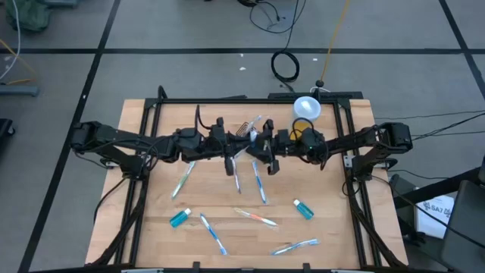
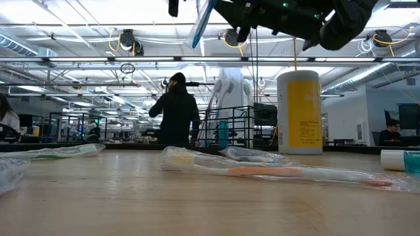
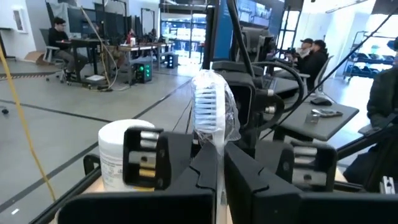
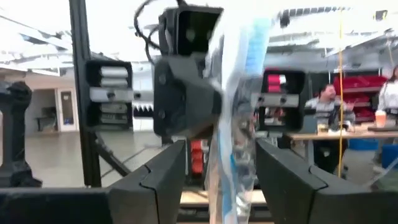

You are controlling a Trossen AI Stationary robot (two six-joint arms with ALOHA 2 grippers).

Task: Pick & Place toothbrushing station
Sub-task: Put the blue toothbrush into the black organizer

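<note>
A clear-wrapped blue-and-white toothbrush is held high above the table's middle, between my two grippers, which face each other. It stands nearly upright in the low view. My left gripper is shut on it, with the bristle head above the fingers. My right gripper is open, one finger on each side of the wrapped toothbrush; I cannot tell whether it touches. The black mesh basket shows in the low view. My left gripper pinches the wrapped toothbrush between its two fingers at the neck just below the bristle head. The fingers come level from the table's left and lie across the toothbrush. It stands upright, head up, lifted clear of the table.
A yellow cup with a white lid stands at the table's far side, just behind the right arm. Several wrapped toothbrushes and two small blue tubes lie on the near half. A person stands beyond the table.
</note>
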